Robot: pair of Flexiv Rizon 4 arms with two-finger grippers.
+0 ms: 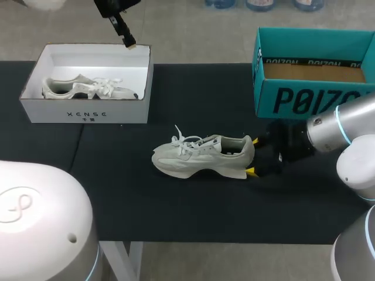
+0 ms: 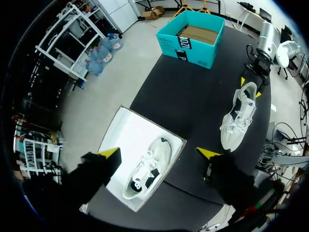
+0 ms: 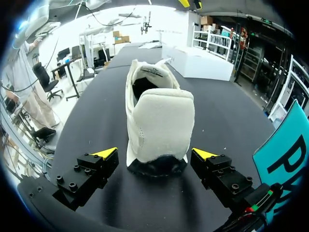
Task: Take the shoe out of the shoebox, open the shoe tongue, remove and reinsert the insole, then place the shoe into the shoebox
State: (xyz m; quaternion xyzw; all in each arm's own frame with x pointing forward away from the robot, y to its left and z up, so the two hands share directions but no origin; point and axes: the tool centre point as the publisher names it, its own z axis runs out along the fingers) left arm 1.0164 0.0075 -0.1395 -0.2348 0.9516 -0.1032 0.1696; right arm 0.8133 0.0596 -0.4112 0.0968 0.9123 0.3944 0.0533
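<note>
A pale sneaker (image 1: 202,155) lies on its sole on the black table (image 1: 176,211), toe toward the left. My right gripper (image 1: 254,156) is low at its heel, open, one yellow tip on each side. In the right wrist view the heel (image 3: 157,121) stands just ahead of the right gripper (image 3: 155,153), between the spread fingers (image 3: 106,153) and apart from both. A white shoebox (image 1: 35,108) at the back left holds a second pale sneaker (image 1: 88,88). High above that shoebox (image 2: 126,131) hangs my left gripper (image 2: 159,153), open and empty, over the boxed sneaker (image 2: 147,169).
A teal box (image 1: 310,70) with a cardboard insert stands at the back right, close behind my right arm (image 1: 345,126). The left wrist view also takes in the teal box (image 2: 193,34) and the loose sneaker (image 2: 238,118).
</note>
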